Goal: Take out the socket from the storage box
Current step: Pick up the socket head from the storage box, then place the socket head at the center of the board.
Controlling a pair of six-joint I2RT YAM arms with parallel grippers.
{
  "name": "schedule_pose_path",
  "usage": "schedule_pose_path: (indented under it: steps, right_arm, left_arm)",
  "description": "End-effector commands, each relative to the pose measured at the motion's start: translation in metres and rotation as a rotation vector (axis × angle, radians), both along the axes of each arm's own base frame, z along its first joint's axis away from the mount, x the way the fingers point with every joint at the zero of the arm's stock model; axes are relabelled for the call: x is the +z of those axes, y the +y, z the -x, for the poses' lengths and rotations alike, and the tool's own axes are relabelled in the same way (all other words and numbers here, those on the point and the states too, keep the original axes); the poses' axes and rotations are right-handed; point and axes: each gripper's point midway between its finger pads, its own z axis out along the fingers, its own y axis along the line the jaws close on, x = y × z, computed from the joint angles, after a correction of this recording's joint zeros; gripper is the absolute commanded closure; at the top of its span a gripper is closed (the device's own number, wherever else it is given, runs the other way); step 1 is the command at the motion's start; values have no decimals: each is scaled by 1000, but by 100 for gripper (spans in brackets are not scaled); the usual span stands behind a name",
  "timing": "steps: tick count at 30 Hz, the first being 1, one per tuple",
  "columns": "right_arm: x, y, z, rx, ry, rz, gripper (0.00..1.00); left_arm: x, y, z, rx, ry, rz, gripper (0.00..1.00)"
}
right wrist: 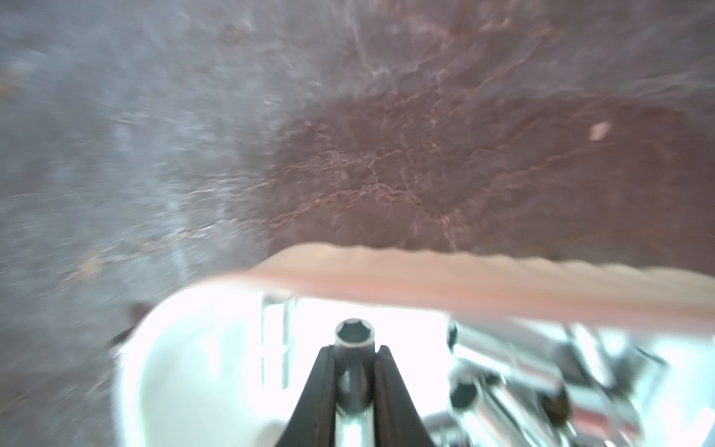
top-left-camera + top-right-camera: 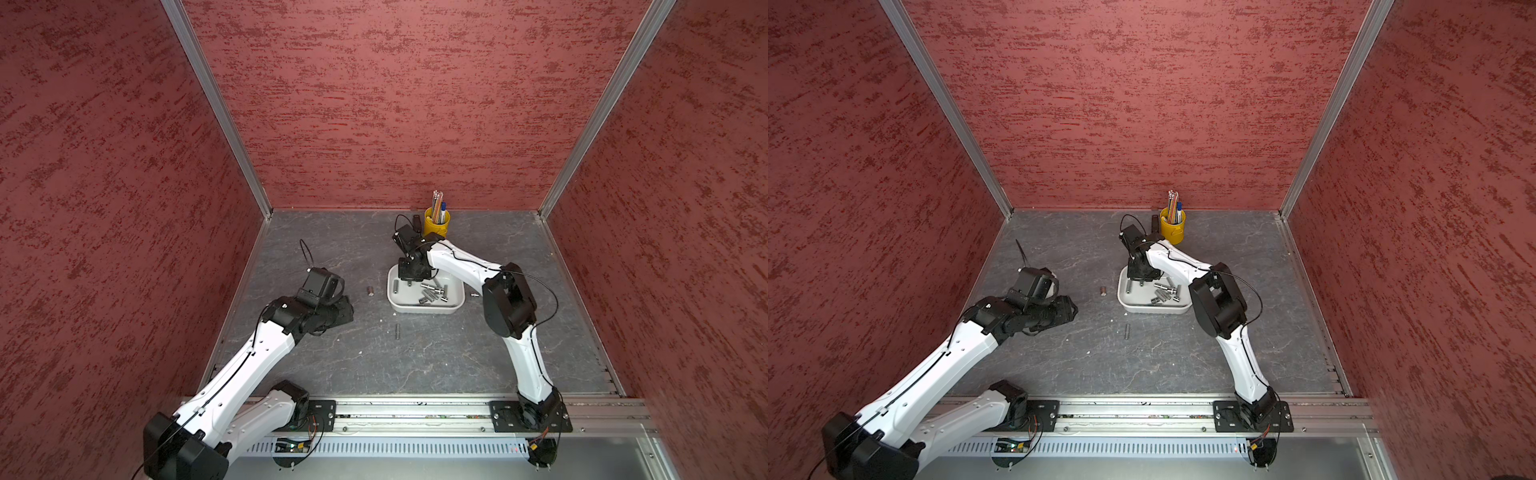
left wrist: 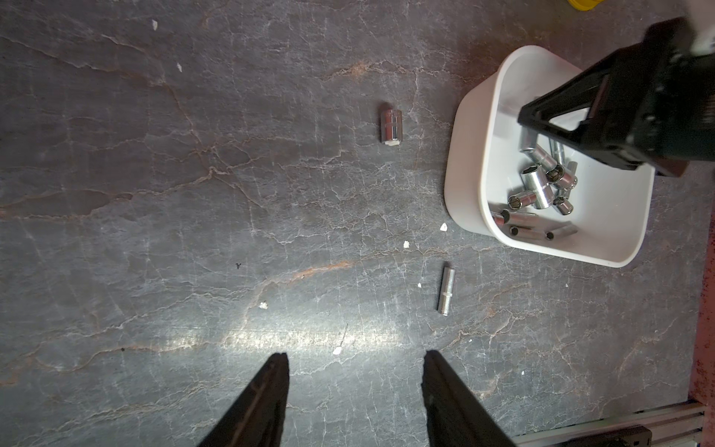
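Red-textured walls close in a dark grey, veined stone-look tabletop. On it the shallow white plastic storage box with rounded corners sits right of centre, with a yellow pen cup behind it near the back wall. In both top views the right arm reaches down into the far left part of the box. The right wrist view is blurred, but it shows the right gripper clamped on a short chrome hex socket, one black finger pressed to each side and the hex opening poking out past the tips. That socket is inside the box's outline, over its white floor; whether it is lifted off the floor I cannot tell. A heap of other chrome sockets lies in the box beside it. Outside on the table lie a stubby chrome socket to the box's left, a long slim socket in front of it, and a small metal piece just beside its right wall, too small to identify. The left gripper hangs over bare table well apart from the box, jaws spread and empty. I judge the grasp made and the lift-out in hand. The next move calls for a straight rise until the socket clears the rim, without the fingers snagging the wall or dragging neighbours along, then a carry sideways over open table and a release.
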Motion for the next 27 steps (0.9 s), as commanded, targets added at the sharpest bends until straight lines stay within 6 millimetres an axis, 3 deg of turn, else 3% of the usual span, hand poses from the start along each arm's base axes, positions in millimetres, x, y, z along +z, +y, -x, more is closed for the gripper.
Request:
schedule_pose_path:
  steps: [1,9,14,22,27]
  right_arm:
    - [48,2,13,-9,-35,-83,90]
    - [88,6,48,-9,-12,-265,92]
    - [100,14,75,13,47,-401,92]
    - [97,16,114,15,123,-542,93]
    - [91,0,129,7,115,-511,93]
  left_arm:
    - [-1,-1,-3,-5,-6,9,42]
    - [0,-3,-3,-15,-5,15,42]
    - [-2,-5,-3,-23,3,18,42]
    - [-5,-7,-4,-30,6,22,42]
    - [-6,-7,-4,-34,7,23,42]
